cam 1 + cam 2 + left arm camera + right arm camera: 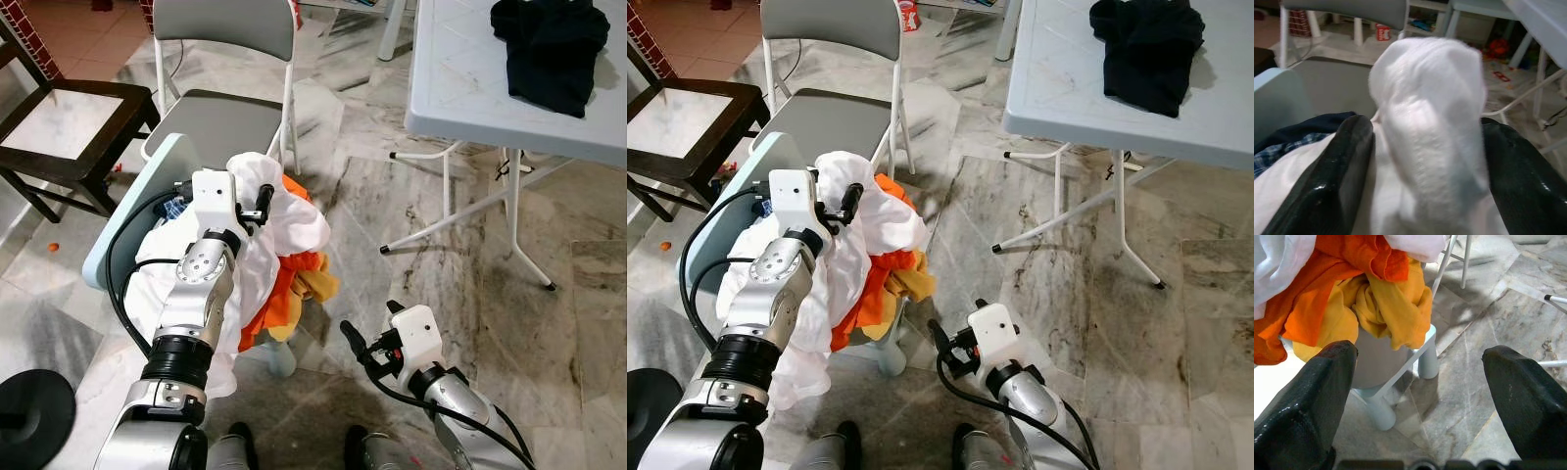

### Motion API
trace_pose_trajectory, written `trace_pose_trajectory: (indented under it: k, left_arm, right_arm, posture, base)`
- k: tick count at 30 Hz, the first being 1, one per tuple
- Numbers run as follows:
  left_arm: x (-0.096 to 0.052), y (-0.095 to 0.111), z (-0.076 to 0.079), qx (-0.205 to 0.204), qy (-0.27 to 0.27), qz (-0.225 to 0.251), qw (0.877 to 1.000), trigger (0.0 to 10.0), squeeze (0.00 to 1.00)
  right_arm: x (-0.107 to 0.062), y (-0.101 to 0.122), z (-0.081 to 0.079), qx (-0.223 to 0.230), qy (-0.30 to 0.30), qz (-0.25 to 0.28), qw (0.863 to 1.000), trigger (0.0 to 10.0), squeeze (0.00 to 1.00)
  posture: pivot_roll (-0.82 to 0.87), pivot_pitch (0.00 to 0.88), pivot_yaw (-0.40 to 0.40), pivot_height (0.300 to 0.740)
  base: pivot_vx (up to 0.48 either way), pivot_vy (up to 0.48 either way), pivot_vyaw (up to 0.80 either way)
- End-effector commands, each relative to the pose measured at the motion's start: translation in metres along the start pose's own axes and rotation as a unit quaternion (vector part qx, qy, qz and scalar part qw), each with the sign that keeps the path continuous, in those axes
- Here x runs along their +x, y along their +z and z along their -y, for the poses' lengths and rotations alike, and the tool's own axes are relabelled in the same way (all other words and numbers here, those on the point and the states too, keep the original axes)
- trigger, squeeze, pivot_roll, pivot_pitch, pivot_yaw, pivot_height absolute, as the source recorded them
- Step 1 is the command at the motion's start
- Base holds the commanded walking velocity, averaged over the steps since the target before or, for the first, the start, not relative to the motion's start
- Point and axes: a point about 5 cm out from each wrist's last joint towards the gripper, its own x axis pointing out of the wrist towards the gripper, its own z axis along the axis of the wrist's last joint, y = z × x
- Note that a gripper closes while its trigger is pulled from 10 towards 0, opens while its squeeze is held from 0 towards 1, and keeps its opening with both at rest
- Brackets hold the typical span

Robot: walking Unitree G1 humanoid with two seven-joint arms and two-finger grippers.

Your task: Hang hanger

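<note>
Currently no hanger can be made out; if one is present, I judge it buried in the clothes pile. My left hand (263, 206) is open around a fold of the white garment (284, 220) at the top of that pile, and the left wrist view shows white cloth bulging up between both fingers (1337, 181). The cloth lies directly ahead of this hand, so the left arm is the nearer one. The garment is bunched, and no long axis can be read from it.

Beneath it hang an orange garment (276, 304) and a yellow garment (1396, 308), draped over a small pale stool (1422, 357). My right hand (358, 348) hangs low, just beside the stool, fingers spread wide with nothing between them.

Behind the pile stands a grey chair (230, 113). The white counter (460, 88) carries a black garment (549, 49), well apart.
</note>
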Motion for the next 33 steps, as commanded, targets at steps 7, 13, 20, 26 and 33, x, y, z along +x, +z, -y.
trace_pose_trajectory:
  k: [7, 13, 20, 26, 33]
  left_arm:
    - [-0.001, 0.005, 0.007, 0.044, -0.037, 0.012, 0.998, 0.0, 0.00]
    - [0.000, 0.002, 0.003, 0.037, -0.032, -0.001, 0.999, 0.0, 0.00]
    - [-0.001, 0.000, -0.005, 0.036, -0.021, -0.010, 0.999, 0.0, 0.00]
    - [-0.002, 0.000, -0.007, 0.036, -0.019, -0.011, 0.999, 0.0, 0.00]
    - [-0.002, -0.001, -0.008, 0.035, -0.017, -0.012, 0.999, 0.0, 0.00]
  right_arm:
    - [0.000, -0.001, -0.001, 0.004, 0.001, -0.002, 1.000, 10.0, 0.00]
    - [0.000, -0.001, -0.001, 0.004, 0.001, -0.001, 1.000, 10.0, 0.00]
    - [0.000, -0.002, -0.001, 0.004, 0.001, -0.002, 1.000, 10.0, 0.00]
    - [0.001, -0.002, 0.000, 0.002, 0.003, -0.002, 1.000, 10.0, 0.00]
    - [0.001, -0.001, 0.001, 0.001, 0.004, -0.003, 1.000, 10.0, 0.00]
  posture:
    - [-0.06, 0.253, 0.005, 0.740]
    - [-0.06, 0.252, 0.007, 0.740]
    - [-0.06, 0.251, 0.006, 0.740]
    - [-0.06, 0.249, 0.002, 0.740]
    - [-0.05, 0.246, 0.002, 0.740]
  base:
    - [0.000, 0.000, 0.00]
    - [0.000, 0.000, 0.00]
    - [0.000, 0.000, 0.00]
    - [0.000, 0.000, 0.00]
    - [0.000, 0.000, 0.00]
